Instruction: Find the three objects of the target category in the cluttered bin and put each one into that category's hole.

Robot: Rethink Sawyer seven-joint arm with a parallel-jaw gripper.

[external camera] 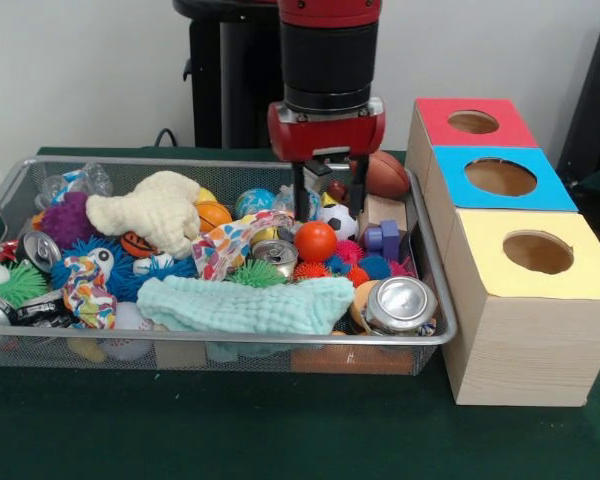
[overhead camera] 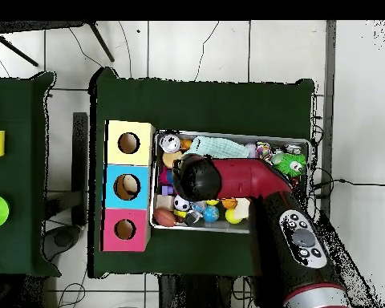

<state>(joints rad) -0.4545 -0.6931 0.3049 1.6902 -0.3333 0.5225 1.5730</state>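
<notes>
The silver wire-mesh bin (external camera: pixel 230 340) is full of toys, and it also shows in the overhead view (overhead camera: pixel 228 135). My gripper (external camera: pixel 331 198) hangs open over the bin's back right part, fingertips just above a soccer ball (external camera: pixel 337 218) and an orange ball (external camera: pixel 315 241). It holds nothing I can see. A cream plush toy (external camera: pixel 155 210) lies at the back left. An orange and black striped thing (external camera: pixel 138 243) peeks out beneath it; I cannot tell what it is. The red-ringed hole (external camera: pixel 473 122) is in the farthest box and also shows from overhead (overhead camera: pixel 124 229). In the overhead view the arm hides the gripper.
The blue-ringed hole (external camera: pixel 500 177) and the yellow-ringed hole (external camera: pixel 538 252) are in the nearer boxes. A brown football (external camera: pixel 385 175), an orange basketball (external camera: pixel 212 215), a mint cloth (external camera: pixel 245 305), drink cans (external camera: pixel 400 303), spiky balls and a purple block (external camera: pixel 385 240) crowd the bin.
</notes>
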